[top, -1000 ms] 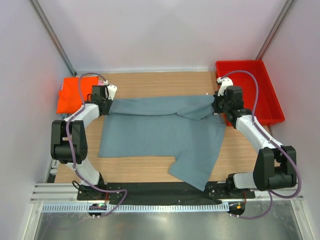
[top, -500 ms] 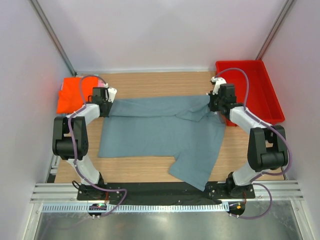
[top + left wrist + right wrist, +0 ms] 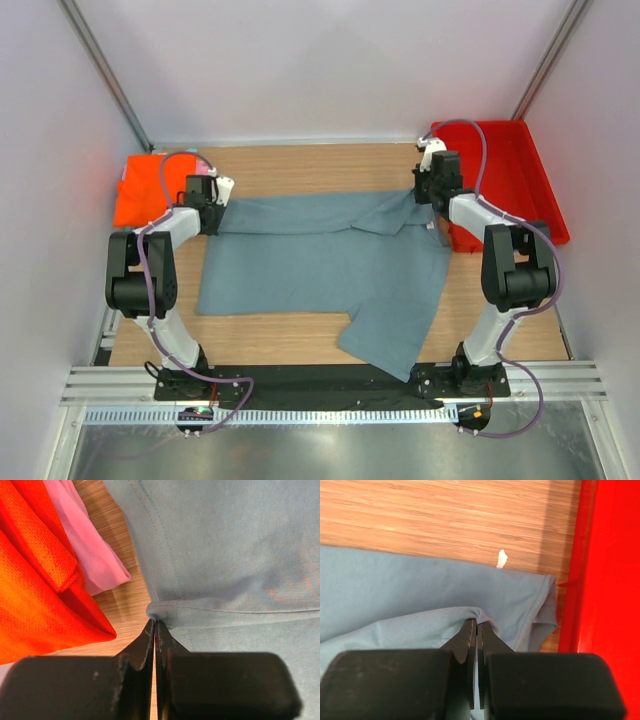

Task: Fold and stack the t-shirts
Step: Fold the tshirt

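Folding has barely begun, judging from the overhead view. The grey-blue shirt (image 3: 320,265) lies spread across the middle of the desk (image 3: 300,160), with its far edge doubled over in a narrow band and one sleeve trailing toward the near edge. The left pincer (image 3: 213,213) holds the left end of the band's near edge and the right pincer (image 3: 428,196) a fold just inward of the shirt's far right corner, both low at the cloth. The orange shirt (image 3: 135,190) sits at the far left beside the wall; whether it is properly folded I cannot tell. A red bin (image 3: 520,190) stands at the far right. Nothing grey-blue is stacked yet, so I judge most of the work remains. Pale walls close in the wooden desk on three sides.

From the left wrist, the jaws are pressed together on a hemmed fold of grey-blue cloth. Just beside it lie the orange mesh fabric and a pink shirt (image 3: 92,555), the pink one tucked between orange and grey-blue, with bare wood showing below.

From the right wrist, the jaws are likewise clamped on a rolled edge of the shirt, close to the bin's wall. A small white tag (image 3: 502,558) pokes out at the cloth's far edge against the wood grain.
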`<state>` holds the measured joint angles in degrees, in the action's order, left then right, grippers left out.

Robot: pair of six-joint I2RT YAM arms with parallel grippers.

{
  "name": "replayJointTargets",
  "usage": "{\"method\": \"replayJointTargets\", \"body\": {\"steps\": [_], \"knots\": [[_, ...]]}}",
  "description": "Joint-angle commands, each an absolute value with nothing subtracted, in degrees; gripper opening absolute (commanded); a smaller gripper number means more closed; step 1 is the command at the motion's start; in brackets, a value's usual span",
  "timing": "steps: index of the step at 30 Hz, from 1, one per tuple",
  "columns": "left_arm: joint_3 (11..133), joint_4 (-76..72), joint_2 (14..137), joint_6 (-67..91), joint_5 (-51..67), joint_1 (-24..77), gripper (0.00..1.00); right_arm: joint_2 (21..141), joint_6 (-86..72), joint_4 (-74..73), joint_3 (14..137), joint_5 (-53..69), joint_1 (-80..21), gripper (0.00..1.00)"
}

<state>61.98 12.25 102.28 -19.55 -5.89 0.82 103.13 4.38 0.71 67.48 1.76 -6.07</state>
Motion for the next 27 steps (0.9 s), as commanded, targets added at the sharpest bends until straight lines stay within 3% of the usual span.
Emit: {"method": "replayJointTargets", "body": {"steps": [1,3,4,7,10,16,18,19,27], "knots": [[62.4,9.6,102.5,-18.5,-5.9,0.3,0.0,103.8,5.9,4.7,69.8,-1.8,-6.5,0.01],[62.4,9.7,102.6,-18.6,-5.9,0.3,0.0,104.0,6.0,4.4,70.0,-3.3,-6.4,0.05],[62.5,9.7,102.6,-18.5,-5.9,0.3,0.0,103.7,5.8,4.3,70.1,-4.1,-6.5,0.19],[62.3,9.7,102.4,-18.3,-5.7,0.3,0.0,98.6,6.4,4.4,68.0,-6.2,-6.4,0.42],[62.2,9.7,102.1,-18.2,-5.8,0.3,0.0,92.7,7.9,5.3,63.7,-3.9,-6.6,0.51],[62.1,9.8,102.0,-17.1,-7.3,0.3,0.0,85.8,5.7,-4.2,59.7,14.9,-6.9,0.51],[61.8,9.8,101.5,-16.3,-7.7,0.3,0.17,88.3,4.2,-7.5,60.4,17.6,-6.8,0.5],[61.1,9.6,101.3,-15.7,-7.7,0.3,0.34,89.7,3.6,-8.1,60.6,18.9,-6.9,0.49],[57.9,9.3,97.2,-14.6,-7.1,0.2,0.57,101.2,1.2,-11.7,65.4,23.6,-7.0,0.45]]}}
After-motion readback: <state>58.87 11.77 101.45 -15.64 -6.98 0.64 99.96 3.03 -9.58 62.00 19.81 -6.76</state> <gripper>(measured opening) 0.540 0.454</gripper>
